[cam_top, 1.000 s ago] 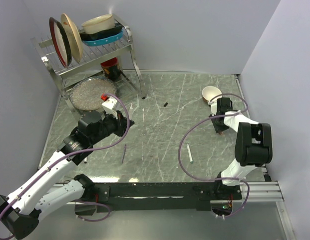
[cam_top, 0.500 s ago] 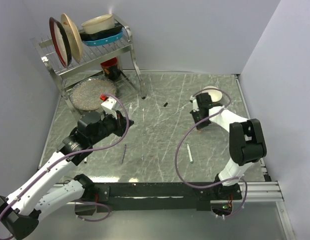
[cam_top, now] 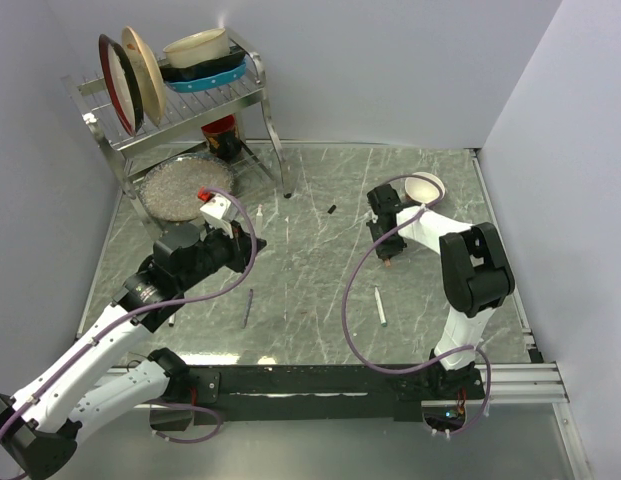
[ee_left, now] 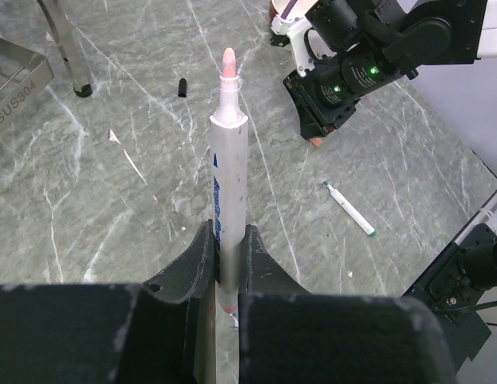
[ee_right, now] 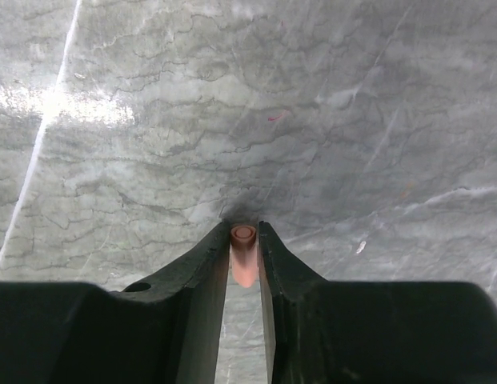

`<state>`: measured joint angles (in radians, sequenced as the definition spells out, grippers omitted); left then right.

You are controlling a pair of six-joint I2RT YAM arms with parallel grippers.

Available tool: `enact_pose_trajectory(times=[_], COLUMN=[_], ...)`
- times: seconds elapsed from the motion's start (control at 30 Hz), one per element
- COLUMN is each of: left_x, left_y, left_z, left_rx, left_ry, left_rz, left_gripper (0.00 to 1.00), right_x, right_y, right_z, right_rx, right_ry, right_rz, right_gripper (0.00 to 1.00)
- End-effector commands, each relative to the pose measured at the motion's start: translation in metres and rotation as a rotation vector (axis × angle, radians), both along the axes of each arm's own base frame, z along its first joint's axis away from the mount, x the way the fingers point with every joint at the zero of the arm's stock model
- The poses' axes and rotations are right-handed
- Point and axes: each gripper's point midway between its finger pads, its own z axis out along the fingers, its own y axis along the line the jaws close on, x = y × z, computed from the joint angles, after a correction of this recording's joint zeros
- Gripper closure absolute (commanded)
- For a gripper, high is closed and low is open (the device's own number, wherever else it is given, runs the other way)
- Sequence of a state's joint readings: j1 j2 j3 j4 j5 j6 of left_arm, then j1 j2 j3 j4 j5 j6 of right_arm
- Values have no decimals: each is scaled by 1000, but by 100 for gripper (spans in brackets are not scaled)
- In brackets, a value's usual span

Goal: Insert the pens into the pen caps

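My left gripper (ee_left: 226, 240) is shut on a white-barrelled pen (ee_left: 230, 160) whose bare red-orange tip sticks out beyond the jaws. In the top view that gripper (cam_top: 252, 243) is at the left of the table. My right gripper (ee_right: 244, 234) is shut on a red-orange pen cap (ee_right: 244, 254), open end facing away, low over the table. The top view has it (cam_top: 388, 248) left of the small bowl, with the cap (cam_top: 389, 262) below it. A black cap (cam_top: 331, 209) lies at mid-table. A pen with a green end (cam_top: 380, 306) and a darker pen (cam_top: 247, 307) lie nearer the front.
A metal dish rack (cam_top: 245, 90) with plates and bowls stands at the back left, a clear glass dish (cam_top: 162, 190) and a red can (cam_top: 220, 130) under it. A small cream bowl (cam_top: 425, 186) lies at the back right. Grey walls close in the table.
My right gripper has swung left from beside the small bowl toward the middle of the table, keeping the red-orange cap. The left arm has barely shifted.
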<state>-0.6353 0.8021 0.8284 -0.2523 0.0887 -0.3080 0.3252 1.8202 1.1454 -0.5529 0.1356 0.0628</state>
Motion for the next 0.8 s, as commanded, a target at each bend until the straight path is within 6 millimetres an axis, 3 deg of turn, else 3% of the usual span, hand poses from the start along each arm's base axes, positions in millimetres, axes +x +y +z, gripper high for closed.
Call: enact_pose_trajectory(times=[0.0,0.5,0.77], left_x=[3,2,-16], left_y=[2,3,-18], left_z=[12,11,14], left_rx=[-17,-23,-132], left_ry=[-52,-56,47], left_rz=[12,14,-90], left_gripper=[99,99,99], right_x=[-8,-27,-35], right_y=[5,10,3], right_z=[-4,-14,-14], right_rx=[-10,23,2], right_ry=[35,98,105], right_rz=[3,21,8], right_gripper=[69,73,89])
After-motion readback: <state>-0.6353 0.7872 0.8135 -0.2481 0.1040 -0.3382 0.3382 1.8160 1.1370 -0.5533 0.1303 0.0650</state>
